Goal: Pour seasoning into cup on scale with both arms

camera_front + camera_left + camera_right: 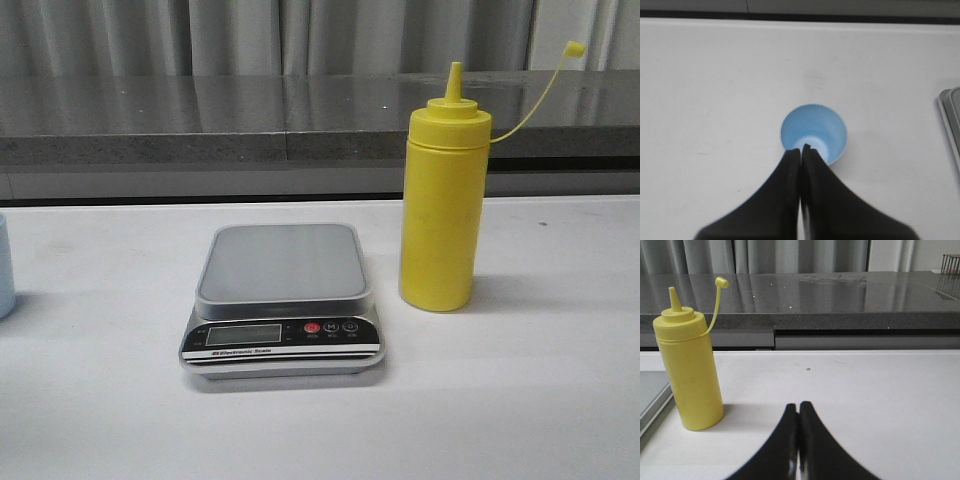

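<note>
Blue cup [4, 268] at table's [520, 400] left edge.

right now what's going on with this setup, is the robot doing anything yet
Nothing is being held yet. The scale sits mid-table with a bare platform. The yellow seasoning bottle stands upright just to its right, its cap off the nozzle and sticking up on the tether. The blue cup stands on the table left of the scale, not on it. The left gripper is shut above the cup, and the right gripper is shut, to the right of the bottle.
</note>
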Tool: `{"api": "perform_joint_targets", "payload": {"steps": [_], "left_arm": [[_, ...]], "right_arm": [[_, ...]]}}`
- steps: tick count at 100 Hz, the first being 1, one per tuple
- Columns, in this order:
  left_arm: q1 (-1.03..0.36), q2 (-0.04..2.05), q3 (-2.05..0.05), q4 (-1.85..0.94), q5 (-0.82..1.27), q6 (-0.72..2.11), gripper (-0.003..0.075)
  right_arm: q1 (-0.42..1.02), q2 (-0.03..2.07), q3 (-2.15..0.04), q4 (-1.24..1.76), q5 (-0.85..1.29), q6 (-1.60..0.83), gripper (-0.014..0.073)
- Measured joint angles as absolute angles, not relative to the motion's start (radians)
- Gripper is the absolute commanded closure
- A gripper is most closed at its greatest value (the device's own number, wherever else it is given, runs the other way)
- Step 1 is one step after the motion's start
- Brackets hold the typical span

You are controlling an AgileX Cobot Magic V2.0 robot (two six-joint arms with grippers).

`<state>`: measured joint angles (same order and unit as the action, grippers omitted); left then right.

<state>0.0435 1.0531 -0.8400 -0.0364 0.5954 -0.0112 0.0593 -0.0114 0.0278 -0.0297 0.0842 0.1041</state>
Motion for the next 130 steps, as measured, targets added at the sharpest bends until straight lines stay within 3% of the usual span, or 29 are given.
{"api": "perform_joint_targets", "payload": {"steps": [23,30,37,52,59,92,130], "left_arm": [[0.043,1.228,-0.949,-0.036,0.642,-0.011,0.0736],[0.043,1.259,-0.965,-0.036,0.645,-0.011,0.0696],[0.043,1.278,-0.971,-0.036,0.645,-0.011,0.0594],[0.043,1.297,-0.974,-0.036,0.665,-0.01,0.0258],[0.043,1.302,-0.974,-0.036,0.667,-0.01,0.0188],[0.043,1.324,-0.974,-0.027,0.642,-0.01,0.0207],[0.043,1.509,-0.975,-0.024,0.564,-0.01,0.0207]], "right_arm": [[0.059,-0.011,0.028,-0.03,0.084,0.104,0.0661],[0.059,-0.011,0.028,-0.03,0.084,0.104,0.0661],[0.059,-0.011,0.028,-0.03,0.084,0.104,0.0661],[0.059,-0.011,0.028,-0.03,0.084,0.104,0.0661],[0.059,-0.011,0.028,-0.03,0.084,0.104,0.0661],[0.059,-0.011,0.028,-0.03,0.084,0.104,0.0661],[0.059,-0.011,0.028,-0.03,0.084,0.104,0.0661]]}}
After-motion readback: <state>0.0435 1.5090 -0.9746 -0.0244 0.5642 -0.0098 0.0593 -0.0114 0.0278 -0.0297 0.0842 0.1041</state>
